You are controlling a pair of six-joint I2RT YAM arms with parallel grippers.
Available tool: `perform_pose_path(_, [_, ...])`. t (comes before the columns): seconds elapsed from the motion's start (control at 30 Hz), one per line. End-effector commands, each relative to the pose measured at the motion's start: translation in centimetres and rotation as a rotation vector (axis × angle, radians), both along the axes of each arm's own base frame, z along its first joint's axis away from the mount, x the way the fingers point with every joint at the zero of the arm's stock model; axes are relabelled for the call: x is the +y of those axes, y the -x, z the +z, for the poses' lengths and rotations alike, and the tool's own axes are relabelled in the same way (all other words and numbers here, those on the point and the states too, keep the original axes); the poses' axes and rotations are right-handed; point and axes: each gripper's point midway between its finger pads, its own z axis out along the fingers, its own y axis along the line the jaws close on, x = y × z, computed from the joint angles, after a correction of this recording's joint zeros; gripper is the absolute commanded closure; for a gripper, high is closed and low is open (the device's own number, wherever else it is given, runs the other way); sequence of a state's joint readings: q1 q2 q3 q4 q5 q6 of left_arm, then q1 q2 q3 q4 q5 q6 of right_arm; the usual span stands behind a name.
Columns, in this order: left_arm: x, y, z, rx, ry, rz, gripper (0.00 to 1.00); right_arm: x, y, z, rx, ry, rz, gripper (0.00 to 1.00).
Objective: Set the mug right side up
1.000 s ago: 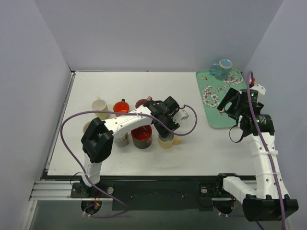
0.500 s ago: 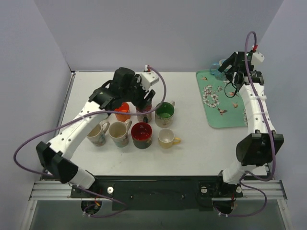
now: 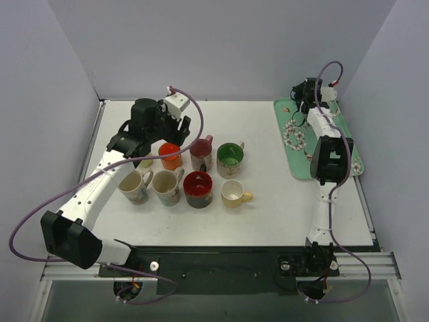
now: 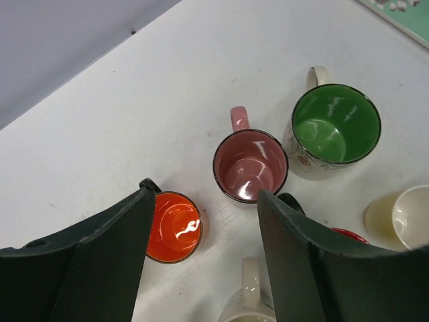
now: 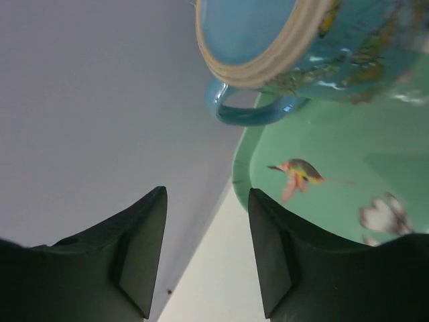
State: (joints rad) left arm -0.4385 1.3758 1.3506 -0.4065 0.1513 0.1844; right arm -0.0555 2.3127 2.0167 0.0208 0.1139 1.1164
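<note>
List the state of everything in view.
Blue ceramic mug: upside down on green tray.
Green-lined ceramic mug: upright.
Pink-lined ceramic mug: upright.
Orange ceramic mug: upright.
Red ceramic mug: upright.
Small yellow ceramic cup: upright.
Two cream ceramic mugs: upright.
Left gripper: open, empty.
Right gripper: open, empty.

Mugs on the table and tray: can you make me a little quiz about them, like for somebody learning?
1. True or false: the ceramic mug with the green inside lies on its side.
2. Pick one: the shiny blue ceramic mug sits A) on the green flowered tray, B) in a sink, C) on a shelf.
3. Short answer: in the left wrist view, under the open left pincer, what colour is the small glossy mug left of the pink ceramic mug?
Key: 1 false; 2 A; 3 orange.
</note>
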Motion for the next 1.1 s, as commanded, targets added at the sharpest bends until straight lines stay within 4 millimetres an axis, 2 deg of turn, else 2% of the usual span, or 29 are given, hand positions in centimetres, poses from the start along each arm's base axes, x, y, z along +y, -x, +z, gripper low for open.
perform_pose_path(0.0, [0.9, -1.5, 1.9, -0.052, 0.09, 0.026, 0.28, 0.5, -7.3, 6.4, -0.442, -0.112, 0.049, 0.59])
perform_pose_path(0.03, [1.5, -1.8, 1.6, -0.043, 0.094, 0.036, 0.28, 0.3, -8.0, 8.6, -0.518, -0.099, 0.041, 0.66])
perform_pose_path(0.07, [1.5, -1.9, 1.3, -0.036, 0.096, 0.038, 0.28, 0.0, -8.7, 7.6, -0.533, -0.094, 0.031, 0.76])
perform_pose_path(0.1, [2.1, -2.3, 1.0, -0.029, 0.098, 0.055, 0.28, -0.6, -9.0, 7.7, -0.561, -0.084, 0.002, 0.79])
perform_pose_path(0.13, [2.2, -2.5, 0.8, -0.027, 0.101, 0.062, 0.28, -1.2, -9.3, 6.7, -0.563, -0.074, -0.029, 0.88])
perform_pose_path(0.27, [3.4, -3.5, -0.1, -0.002, 0.112, 0.097, 0.29, -2.7, -9.3, 4.6, -0.534, -0.038, -0.089, 0.96])
perform_pose_path(0.37, [3.7, -3.8, -0.7, 0.013, 0.115, 0.106, 0.29, -3.0, -9.2, 3.1, -0.498, -0.052, -0.116, 0.96])
perform_pose_path(0.4, [3.9, -3.9, -0.8, 0.013, 0.116, 0.109, 0.29, -3.7, -8.8, 1.6, -0.443, -0.055, -0.16, 0.96])
perform_pose_path(0.43, [4.0, -4.1, -0.7, 0.009, 0.118, 0.114, 0.29, -4.2, -8.5, 1.9, -0.442, -0.066, -0.185, 0.95])
perform_pose_path(0.47, [4.2, -4.3, -0.7, 0.007, 0.12, 0.119, 0.29, -4.6, -8.1, 1.2, -0.43, -0.054, -0.193, 0.93])
perform_pose_path(0.5, [4.2, -4.3, -0.6, 0.002, 0.122, 0.12, 0.29, -4.6, -7.7, 2.8, -0.445, -0.033, -0.188, 0.92])
perform_pose_path(0.53, [4.3, -4.3, -0.5, 0.002, 0.124, 0.122, 0.29, -5.4, -6.9, 1.4, -0.396, -0.014, -0.217, 0.91])
perform_pose_path(0.57, [4.4, -4.4, -0.5, 0.0, 0.124, 0.123, 0.29, -5.7, -6.2, 2.7, -0.39, 0.007, -0.233, 0.91])
perform_pose_path(0.6, [4.4, -4.4, -0.7, 0.006, 0.123, 0.124, 0.29, -6.6, -5.4, 1.4, -0.344, 0.036, -0.264, 0.9])
perform_pose_path(0.73, [4.4, -4.3, -0.9, 0.01, 0.133, 0.12, 0.29, -8.9, -3.8, 2.4, -0.285, 0.097, -0.275, 0.87])
perform_pose_path(0.83, [4.1, -4.2, -1.2, 0.016, 0.148, 0.112, 0.29, -9.7, -2.3, 2.3, -0.264, 0.095, -0.259, 0.84])
perform_pose_path(0.93, [4.0, -4.0, -1.2, 0.013, 0.152, 0.104, 0.29, -11.5, -0.4, 1.5, -0.205, 0.111, -0.282, 0.8])
perform_pose_path(0.97, [4.0, -4.0, -1.3, 0.014, 0.154, 0.103, 0.3, -12.1, 0.1, 1.9, -0.194, 0.117, -0.277, 0.78])
perform_pose_path(1.0, [4.0, -4.0, -1.1, 0.008, 0.153, 0.1, 0.3, -12.4, 0.8, 1.2, -0.145, 0.131, -0.27, 0.77])
perform_pose_path(1.07, [4.0, -3.9, -1.1, 0.003, 0.152, 0.097, 0.3, -13.2, 1.7, 1.1, -0.103, 0.153, -0.268, 0.74])
